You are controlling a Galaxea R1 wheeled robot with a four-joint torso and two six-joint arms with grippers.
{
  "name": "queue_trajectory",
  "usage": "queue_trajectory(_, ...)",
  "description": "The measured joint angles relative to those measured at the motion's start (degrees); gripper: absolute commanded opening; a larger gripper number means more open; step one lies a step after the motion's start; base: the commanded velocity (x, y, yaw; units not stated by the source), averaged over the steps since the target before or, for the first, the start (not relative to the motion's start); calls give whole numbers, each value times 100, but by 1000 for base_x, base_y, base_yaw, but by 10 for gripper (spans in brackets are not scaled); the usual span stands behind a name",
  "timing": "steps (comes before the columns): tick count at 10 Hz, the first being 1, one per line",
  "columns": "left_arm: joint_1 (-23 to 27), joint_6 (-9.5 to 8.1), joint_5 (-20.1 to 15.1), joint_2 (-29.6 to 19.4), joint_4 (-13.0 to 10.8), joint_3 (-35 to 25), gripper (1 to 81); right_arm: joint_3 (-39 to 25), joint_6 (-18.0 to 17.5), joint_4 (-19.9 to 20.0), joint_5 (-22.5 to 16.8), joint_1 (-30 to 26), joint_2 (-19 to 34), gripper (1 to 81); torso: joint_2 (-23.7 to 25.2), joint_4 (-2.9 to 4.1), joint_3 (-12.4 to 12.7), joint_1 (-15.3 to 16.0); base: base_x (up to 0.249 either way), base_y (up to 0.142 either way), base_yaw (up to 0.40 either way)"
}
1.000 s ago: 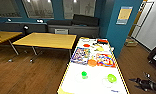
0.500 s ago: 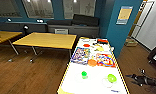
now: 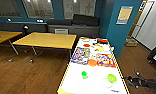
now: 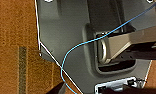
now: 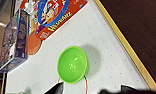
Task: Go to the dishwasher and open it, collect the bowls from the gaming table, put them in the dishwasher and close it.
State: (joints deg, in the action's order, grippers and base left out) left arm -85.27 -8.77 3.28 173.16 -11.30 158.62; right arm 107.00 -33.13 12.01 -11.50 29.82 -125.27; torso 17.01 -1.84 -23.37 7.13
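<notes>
Head view, bowls [image 3: 84, 74], orange disc [image 3: 92, 62], board-game boxes [image 3: 80, 55]

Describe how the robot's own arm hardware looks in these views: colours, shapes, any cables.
In the head view, the right arm is a dark, jointed bar, black to dark grey. In the left wrist view, the robot's body is a wide grey plate with a rounded dark recess, crossed by a paler angular grey bar. A thin blue cable loops across the plate.
</notes>
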Motion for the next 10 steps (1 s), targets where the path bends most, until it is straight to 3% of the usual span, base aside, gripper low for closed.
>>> queue_trajectory(3, 0, 0, -1, 0, 0, 4, 811, 295, -5, 0, 20, 243, -478, 811, 0, 0, 0, 0, 0, 0, 0)
queue_trajectory(10, 0, 0, -4, -30, 0, 4, 811, 1250, -261, 251, 65, 33, -941, 811, -4, 0, -2, 2, 0, 0, 0)
